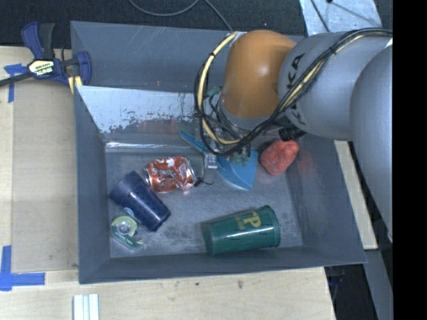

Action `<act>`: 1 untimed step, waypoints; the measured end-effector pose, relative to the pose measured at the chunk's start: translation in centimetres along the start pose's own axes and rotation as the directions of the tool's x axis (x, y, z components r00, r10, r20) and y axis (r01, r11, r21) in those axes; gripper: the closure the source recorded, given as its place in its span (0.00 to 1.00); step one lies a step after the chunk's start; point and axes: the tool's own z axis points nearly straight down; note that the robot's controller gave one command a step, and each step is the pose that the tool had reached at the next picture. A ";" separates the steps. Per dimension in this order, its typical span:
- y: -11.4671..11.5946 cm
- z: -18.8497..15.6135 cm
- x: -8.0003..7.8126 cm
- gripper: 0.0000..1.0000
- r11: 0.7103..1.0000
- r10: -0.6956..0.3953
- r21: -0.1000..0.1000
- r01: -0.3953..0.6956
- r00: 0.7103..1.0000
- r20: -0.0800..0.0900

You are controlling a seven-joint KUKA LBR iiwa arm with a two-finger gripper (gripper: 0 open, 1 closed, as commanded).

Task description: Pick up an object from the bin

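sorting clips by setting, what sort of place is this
Most likely a robotics lab's bin-picking test cell: a grey metal bin of loose oddments such as a green cup, with a big robot arm reaching in.

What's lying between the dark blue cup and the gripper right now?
A crumpled red-and-white wrapper, seen in the camera view, between the cup and the gripper.

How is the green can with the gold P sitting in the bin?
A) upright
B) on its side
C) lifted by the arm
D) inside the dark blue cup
B: the green can lies on its side on the bin floor, apart from the dark blue cup.
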 end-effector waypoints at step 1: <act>2.8 -1.1 -1.2 0.00 0.989 0.148 -0.003 -0.148 0.989 0.009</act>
